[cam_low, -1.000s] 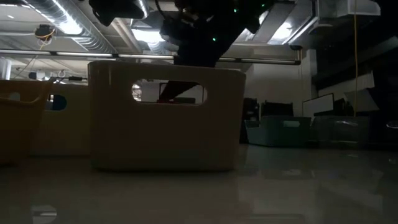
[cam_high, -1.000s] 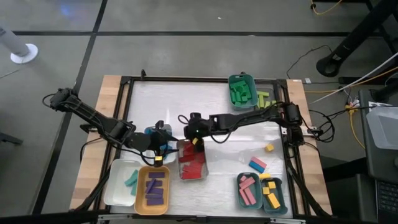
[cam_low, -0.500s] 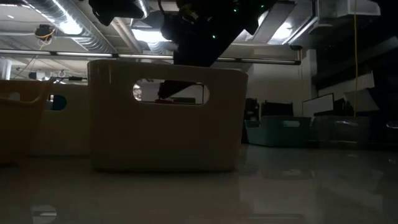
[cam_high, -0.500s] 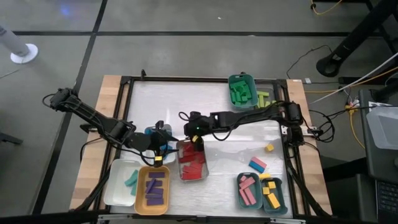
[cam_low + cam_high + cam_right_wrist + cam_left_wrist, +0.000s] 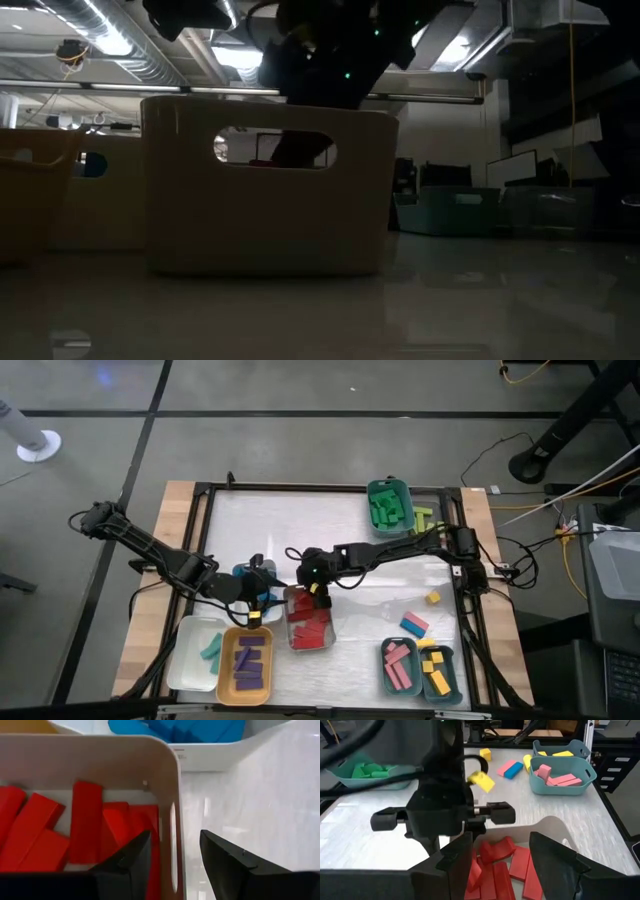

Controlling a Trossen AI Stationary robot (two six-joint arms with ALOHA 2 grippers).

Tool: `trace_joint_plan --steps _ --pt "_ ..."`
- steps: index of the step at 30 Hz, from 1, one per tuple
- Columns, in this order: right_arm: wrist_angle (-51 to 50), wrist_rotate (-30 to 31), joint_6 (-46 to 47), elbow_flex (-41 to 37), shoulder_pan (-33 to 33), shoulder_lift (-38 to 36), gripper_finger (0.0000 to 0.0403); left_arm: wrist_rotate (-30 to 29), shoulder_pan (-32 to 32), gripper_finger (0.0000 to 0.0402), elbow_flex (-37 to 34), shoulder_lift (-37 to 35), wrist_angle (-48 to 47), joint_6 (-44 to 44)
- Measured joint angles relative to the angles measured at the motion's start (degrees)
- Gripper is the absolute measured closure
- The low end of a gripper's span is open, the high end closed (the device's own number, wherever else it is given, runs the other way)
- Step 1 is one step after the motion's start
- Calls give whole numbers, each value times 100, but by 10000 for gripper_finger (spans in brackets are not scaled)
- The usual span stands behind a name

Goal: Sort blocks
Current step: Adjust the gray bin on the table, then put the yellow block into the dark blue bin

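A white tray (image 5: 289, 622) holds several red blocks (image 5: 85, 820). My right gripper (image 5: 175, 834) is open over the tray's far end, one finger inside above the red blocks and one outside over the table. My left gripper (image 5: 500, 840) hangs open and empty just left of that tray (image 5: 262, 598), looking across it at the right gripper (image 5: 440, 812). A small yellow piece (image 5: 481, 781) shows beside the right gripper; what it is I cannot tell. On the table's right lie a loose yellow block (image 5: 433, 597) and a blue and a pink block (image 5: 414, 624). My right gripper comes slanting down from the table's right, with its fingers on either side of the white tray's far end wall (image 5: 172, 795), beside the handle slot. Whether either finger touches the wall I cannot tell.
A blue-filled tray (image 5: 246, 574) sits behind the left gripper. At the near edge stand a white tray with teal blocks (image 5: 198, 652), an orange tray with purple ones (image 5: 246, 663), and teal trays of pink (image 5: 399, 665) and yellow (image 5: 437, 672). A green tray (image 5: 389, 505) and lime blocks (image 5: 425, 520) are far right.
My right gripper has tipped and sunk a little at the far end of the red blocks' tray. In the low view its dark shape now shows through the tray's handle slot. The left arm has kept still.
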Motion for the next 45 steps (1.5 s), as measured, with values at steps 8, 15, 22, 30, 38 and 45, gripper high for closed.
trace_joint_plan --steps 8,15,22,30,38,45 --pt "283 255 -2 2 -7 136 303 2 0 218 -2 2 2 -10" --pt "734 521 -78 2 -150 147 390 1 -2 218 -2 2 28 -14" --pt "869 688 -85 2 -524 147 377 1 -2 218 -2 4 26 -40" --pt "1002 266 15 2 -809 147 387 1 -2 218 -2 4 24 -40" --pt "1009 151 152 2 -750 147 349 2 -2 218 -2 4 20 -16" --pt "983 151 151 2 -753 147 297 2 -2 218 -2 4 20 -16"
